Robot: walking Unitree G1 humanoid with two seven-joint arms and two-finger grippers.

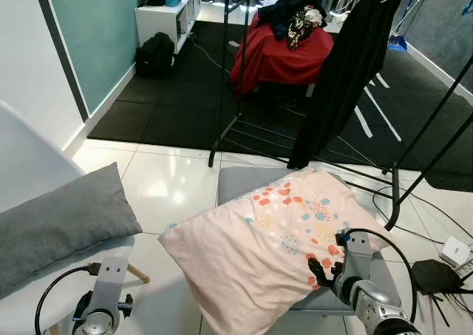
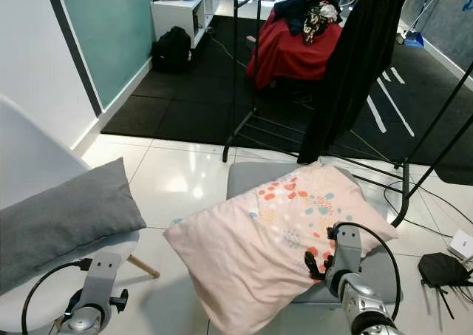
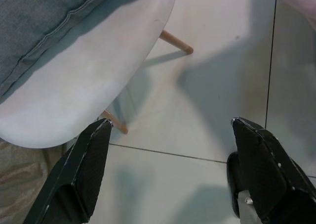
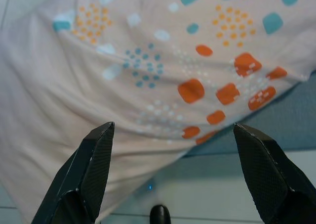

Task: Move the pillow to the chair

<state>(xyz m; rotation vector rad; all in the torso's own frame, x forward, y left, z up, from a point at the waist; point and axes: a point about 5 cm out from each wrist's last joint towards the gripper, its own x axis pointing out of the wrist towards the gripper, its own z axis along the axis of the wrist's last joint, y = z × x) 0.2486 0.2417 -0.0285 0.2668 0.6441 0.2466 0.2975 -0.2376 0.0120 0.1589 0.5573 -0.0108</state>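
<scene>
Where the white tiled floor [image 1: 177, 180] meets the black rubber matting, a pale pink pillow printed with orange and teal dots [image 1: 266, 239] lies slantwise across a flat grey padded stool [image 1: 240, 181], its lower corner hanging off the stool's edge over the tiles; the right gripper [image 4: 177, 179] is poised just above the pillow's patterned near edge with its two black fingers [image 4: 91, 169] spread wide and nothing between them, not touching the fabric as far as the wrist view shows; in the head view the silver right arm reaches in from the lower right, ending at the pillow's edge; the left gripper [image 3: 168, 177] hangs low beside the white moulded plastic chair with wooden legs [image 3: 94, 80], its fingers likewise wide apart and empty, with bare tile beneath; on the chair's seat rests a dark grey rectangular cushion [image 1: 59, 224], well apart from the pink pillow; behind the pillow stands a black metal clothes rack [image 1: 244, 69] with a long black garment [image 1: 347, 69] hanging from it; farther back a red cloth [image 1: 281, 54] is draped over a piece of furniture with dark clothes heaped on top; a black backpack [image 1: 155, 54] sits on the matting by the teal wall, next to a low white shelf unit [image 1: 166, 17]; black cables trail over the tiles at the right.
</scene>
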